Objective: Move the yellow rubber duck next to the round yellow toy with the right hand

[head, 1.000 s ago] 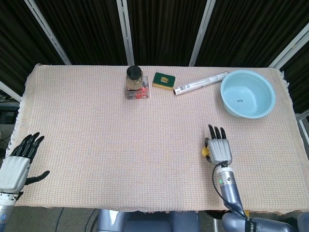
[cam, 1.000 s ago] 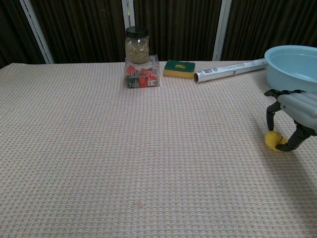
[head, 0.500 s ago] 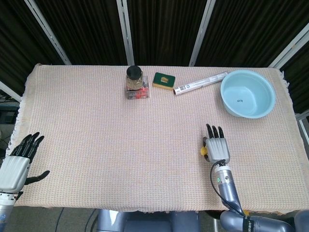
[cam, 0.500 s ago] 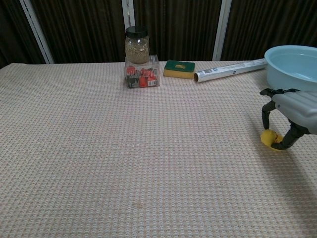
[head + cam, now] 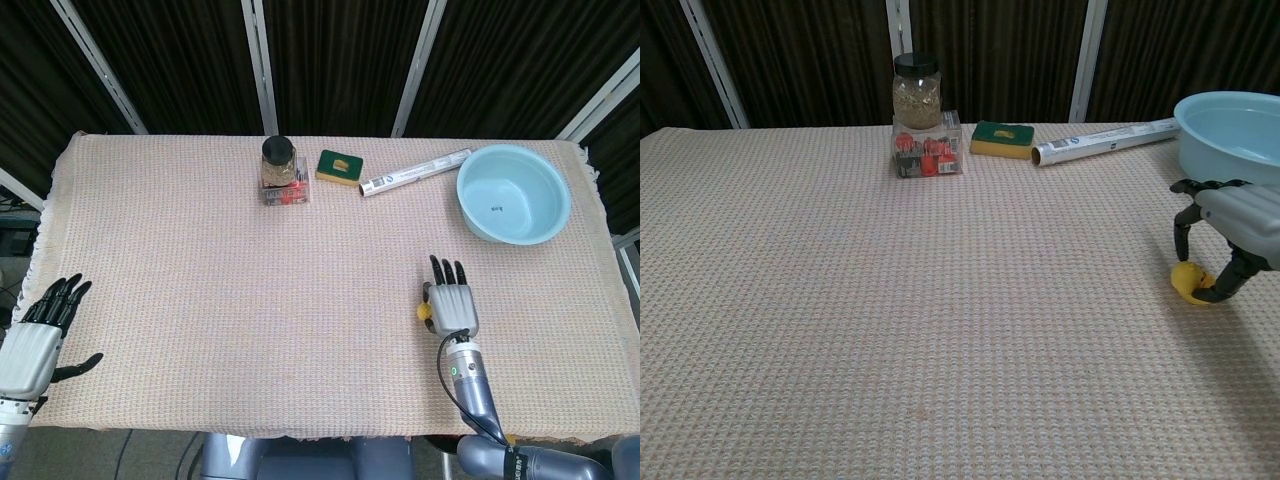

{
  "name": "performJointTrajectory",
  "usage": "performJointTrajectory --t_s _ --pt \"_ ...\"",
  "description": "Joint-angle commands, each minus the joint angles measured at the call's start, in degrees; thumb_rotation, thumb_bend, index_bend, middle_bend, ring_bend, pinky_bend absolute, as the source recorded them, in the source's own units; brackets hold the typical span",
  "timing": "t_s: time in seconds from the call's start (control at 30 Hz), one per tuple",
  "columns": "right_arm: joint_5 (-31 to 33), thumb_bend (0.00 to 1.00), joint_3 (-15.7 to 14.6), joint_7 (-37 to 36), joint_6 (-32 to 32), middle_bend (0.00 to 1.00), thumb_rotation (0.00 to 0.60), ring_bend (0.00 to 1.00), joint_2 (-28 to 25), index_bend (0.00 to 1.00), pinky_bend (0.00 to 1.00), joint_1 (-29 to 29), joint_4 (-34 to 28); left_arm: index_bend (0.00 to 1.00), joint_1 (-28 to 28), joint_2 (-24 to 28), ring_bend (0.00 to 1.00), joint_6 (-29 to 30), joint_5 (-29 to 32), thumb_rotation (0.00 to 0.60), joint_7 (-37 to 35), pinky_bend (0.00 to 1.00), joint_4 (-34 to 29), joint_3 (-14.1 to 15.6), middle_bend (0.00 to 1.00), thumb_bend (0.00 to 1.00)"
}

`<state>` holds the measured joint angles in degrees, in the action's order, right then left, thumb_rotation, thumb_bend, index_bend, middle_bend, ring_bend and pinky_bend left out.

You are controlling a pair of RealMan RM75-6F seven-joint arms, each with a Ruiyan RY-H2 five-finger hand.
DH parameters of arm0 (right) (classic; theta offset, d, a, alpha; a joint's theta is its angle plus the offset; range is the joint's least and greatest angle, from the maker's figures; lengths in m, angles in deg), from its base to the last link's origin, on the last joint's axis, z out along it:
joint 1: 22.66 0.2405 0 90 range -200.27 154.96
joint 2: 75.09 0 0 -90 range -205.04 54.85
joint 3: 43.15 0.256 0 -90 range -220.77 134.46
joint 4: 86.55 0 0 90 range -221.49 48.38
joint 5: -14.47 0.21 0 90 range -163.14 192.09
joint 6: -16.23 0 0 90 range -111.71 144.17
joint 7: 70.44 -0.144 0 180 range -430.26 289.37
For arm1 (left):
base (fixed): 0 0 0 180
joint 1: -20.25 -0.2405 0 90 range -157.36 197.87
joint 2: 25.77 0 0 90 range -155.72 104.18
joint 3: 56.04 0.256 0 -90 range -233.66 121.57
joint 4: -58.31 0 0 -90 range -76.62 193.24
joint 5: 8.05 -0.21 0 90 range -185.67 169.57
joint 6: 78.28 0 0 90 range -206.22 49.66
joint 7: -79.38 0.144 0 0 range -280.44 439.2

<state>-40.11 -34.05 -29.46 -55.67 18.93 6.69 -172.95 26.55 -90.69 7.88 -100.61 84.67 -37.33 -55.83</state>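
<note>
A small yellow toy (image 5: 1190, 282), which looks like the yellow rubber duck (image 5: 424, 312), sits low on the tablecloth at the right front. My right hand (image 5: 451, 303) is arched over it, with the thumb on one side and a finger on the other, pinching it (image 5: 1230, 225). Most of the toy is hidden under the palm in the head view. No second yellow toy shows in either view. My left hand (image 5: 35, 335) hangs off the table's front left corner with its fingers spread, holding nothing.
A light blue bowl (image 5: 514, 193) stands behind the right hand. At the back are a foil roll (image 5: 415, 172), a green and yellow sponge (image 5: 340, 166), and a jar on a clear box (image 5: 281, 170). The woven cloth (image 5: 250, 290) covers the table.
My right hand and the yellow toy shifted slightly to the left, then back to the right. The left hand has not moved.
</note>
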Motion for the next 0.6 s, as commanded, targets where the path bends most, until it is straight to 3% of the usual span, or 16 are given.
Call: performJointTrajectory --t_s 0.03,0.6 --pt "0.0 0.16 0.0 -0.1 0.1 0.00 0.600 0.00 0.1 0.51 0.00 0.0 0.3 0.00 0.0 0.0 0.00 -0.1 0.0 0.600 0.1 0.22 -0.1 0.0 0.00 0.00" --pt "0.1 0.16 0.4 -1.4 1.4 0.00 0.600 0.00 0.4 0.51 0.00 0.2 2.2 0.00 0.1 0.0 0.00 -0.4 0.1 0.600 0.1 0.22 -0.1 0.1 0.00 0.00"
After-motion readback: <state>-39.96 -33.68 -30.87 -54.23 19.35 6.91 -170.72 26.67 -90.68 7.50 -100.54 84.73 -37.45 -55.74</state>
